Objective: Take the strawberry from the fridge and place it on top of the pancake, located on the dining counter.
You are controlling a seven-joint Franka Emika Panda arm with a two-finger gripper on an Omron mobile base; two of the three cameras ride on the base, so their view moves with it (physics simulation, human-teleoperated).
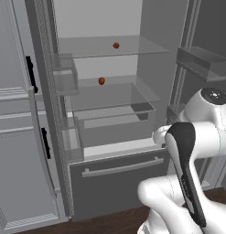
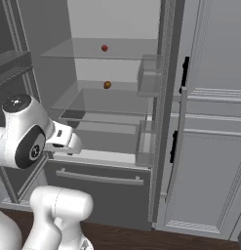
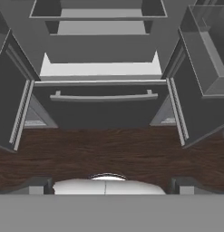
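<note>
Pincer (image 3: 107,183) was wide open, holding nothing, aimed low at the fridge (image 1: 119,183) drawer; with two red fruits (image 1: 116,45) shelved, it could've grabbed the wrong one.

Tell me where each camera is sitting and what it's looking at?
Left base view: behind the arm to its left, facing the open fridge; white arm at lower right.
Right base view: behind to its right, same fridge; arm at lower left.
Hand view: on the hand, aimed down at the bottom drawer and wood floor; open gripper, tips at the bottom.
Both base views share two small red fruits, upper and lower.
</note>
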